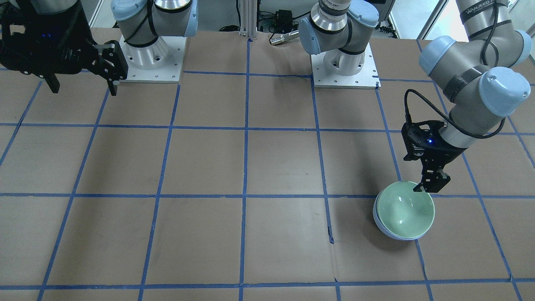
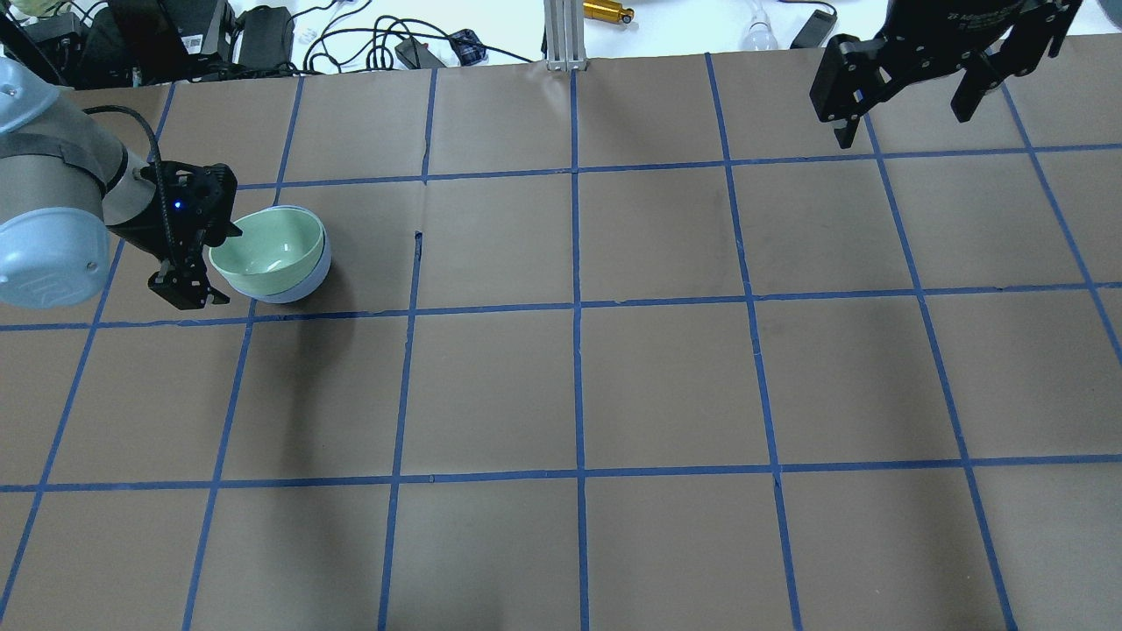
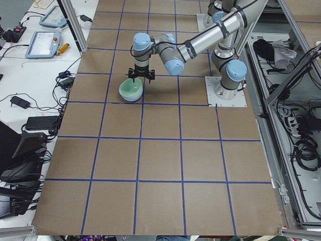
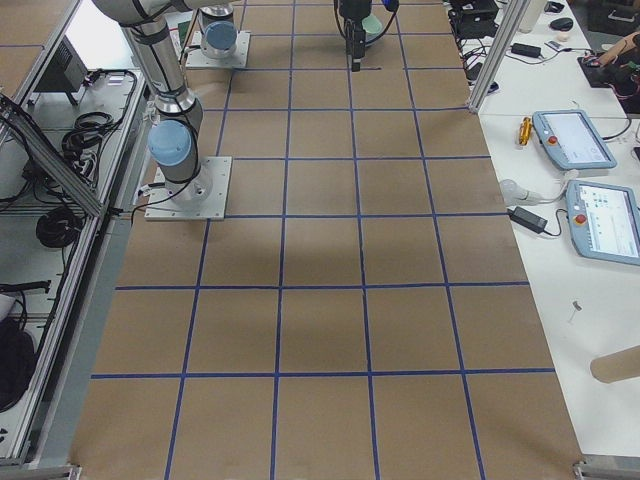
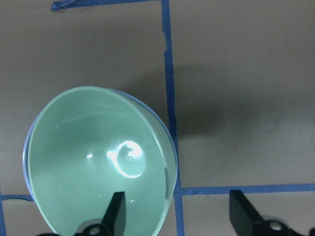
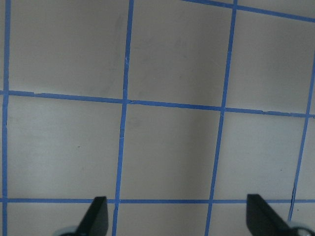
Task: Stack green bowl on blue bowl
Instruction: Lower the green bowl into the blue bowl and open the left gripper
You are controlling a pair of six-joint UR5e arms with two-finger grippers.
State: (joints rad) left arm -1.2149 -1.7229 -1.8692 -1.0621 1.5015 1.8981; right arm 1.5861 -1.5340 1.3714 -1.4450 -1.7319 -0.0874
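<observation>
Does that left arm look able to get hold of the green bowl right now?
Probably yes: the left tool hangs open over the rim of the green bowl, one finger inside and one outside, with nothing in between.

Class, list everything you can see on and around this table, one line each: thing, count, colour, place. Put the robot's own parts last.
green bowl: one, mint green, nested inside the blue bowl on the robot's left side of the table
blue bowl: one, pale blue, standing on the table under the green bowl
table: one, brown surface
tape grid: blue lines across the whole table
teach pendants: two, grey-blue, on the white bench across the table from the robot
base plates: two, silver, at the robot's edge of the table
left claw: one, black, open across the green bowl's rim
right claw: one, black, open, raised over the table on the robot's right
</observation>
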